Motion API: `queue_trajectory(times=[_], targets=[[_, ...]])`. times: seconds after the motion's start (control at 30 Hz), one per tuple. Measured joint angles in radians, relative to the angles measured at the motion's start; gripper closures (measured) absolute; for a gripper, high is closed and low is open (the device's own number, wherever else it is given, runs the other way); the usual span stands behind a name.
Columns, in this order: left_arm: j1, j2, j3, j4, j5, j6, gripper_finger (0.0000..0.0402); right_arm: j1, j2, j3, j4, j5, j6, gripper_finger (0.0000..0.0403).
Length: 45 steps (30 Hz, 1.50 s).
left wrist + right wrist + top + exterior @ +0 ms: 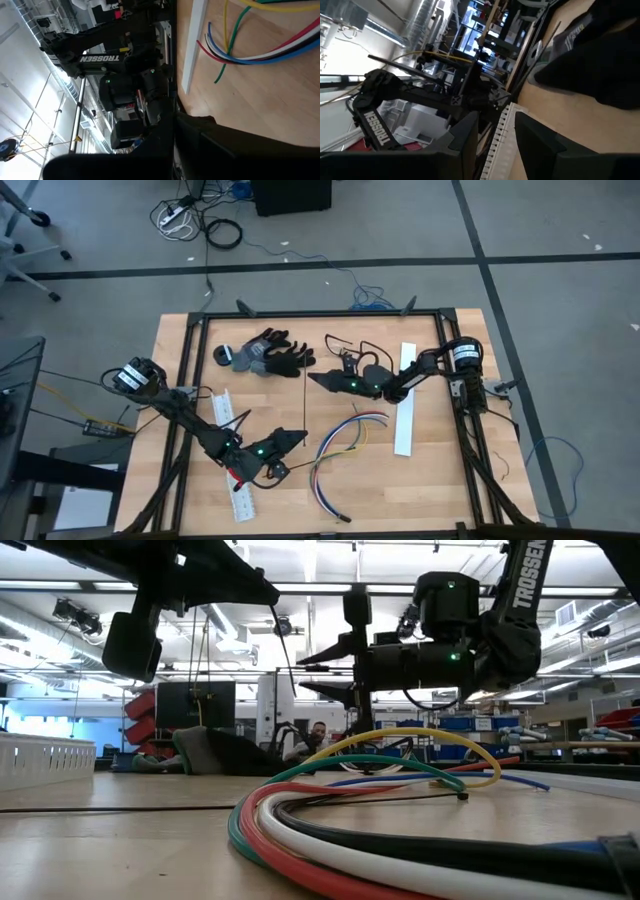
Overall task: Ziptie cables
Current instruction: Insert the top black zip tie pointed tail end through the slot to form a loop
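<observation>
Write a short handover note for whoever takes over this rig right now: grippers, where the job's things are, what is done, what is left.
Left gripper: closed, holding a cable tie, just left of the cables.
Right gripper: open, empty, above the table behind the cables, beside the gloves.
Cables: loose in a curved bundle mid-table, untied.
White strips: one right of the cables, one under the left arm.
Done: a cable tie is picked up.
Left: gather and tie the cables.

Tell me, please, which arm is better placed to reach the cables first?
Probably the left. The left gripper hangs closed right beside the cables. The right gripper, partly open, sits farther back near the gloves.
</observation>
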Motion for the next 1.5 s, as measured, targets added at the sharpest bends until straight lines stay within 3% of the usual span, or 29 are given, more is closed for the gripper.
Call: queue_trajectory(times=[0.53, 1.5], targets=[[-0.007, 0.000, 0.000, 0.001, 0.000, -0.005, 0.0401, -0.012, 0.000, 0.094, -0.135, -0.026, -0.038, 0.0280], [-0.024, 0.000, 0.000, 0.000, -0.023, -0.055, 0.0401, -0.051, 0.000, 0.094, -0.133, -0.039, -0.073, 0.0280]])
